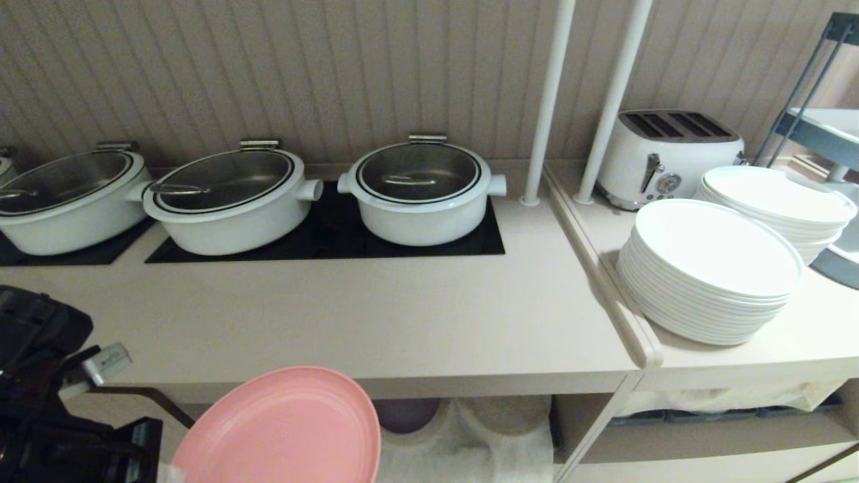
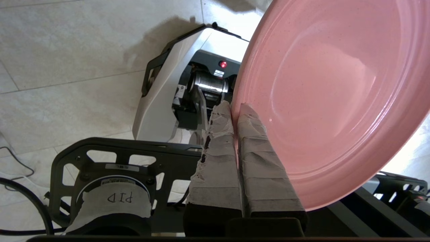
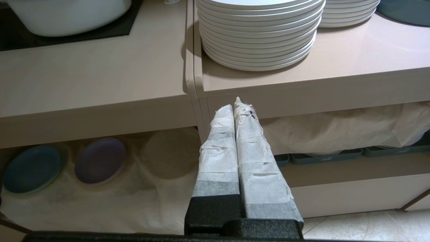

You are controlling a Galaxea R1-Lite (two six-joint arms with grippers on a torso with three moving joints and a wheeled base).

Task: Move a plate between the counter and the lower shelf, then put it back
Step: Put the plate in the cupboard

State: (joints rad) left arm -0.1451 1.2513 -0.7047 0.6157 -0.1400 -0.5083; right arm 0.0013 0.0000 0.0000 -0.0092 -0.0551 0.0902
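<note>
Your left gripper (image 2: 235, 112): jaws pinching plate (image 1: 282, 429) rim, lower left of head frame, below counter (image 1: 402, 322) edge. Right gripper (image 3: 235, 107): jaws pressed together, empty.

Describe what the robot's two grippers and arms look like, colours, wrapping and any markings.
Both grippers have long tapered fingers wrapped in wrinkled, fraying white tape over black bases: the left gripper and the right gripper look alike. Behind the left fingers sits a black cut-out bracket and a round part taped with handwritten letters. From the head camera the left arm is black with a small silver block.

desk (image 1: 376, 315): three white pots (image 1: 421, 193) on black panels
lower shelf (image 3: 100, 215): white cloth (image 3: 111, 205), purple plate (image 3: 100, 160), blue plate (image 3: 32, 168)
</note>
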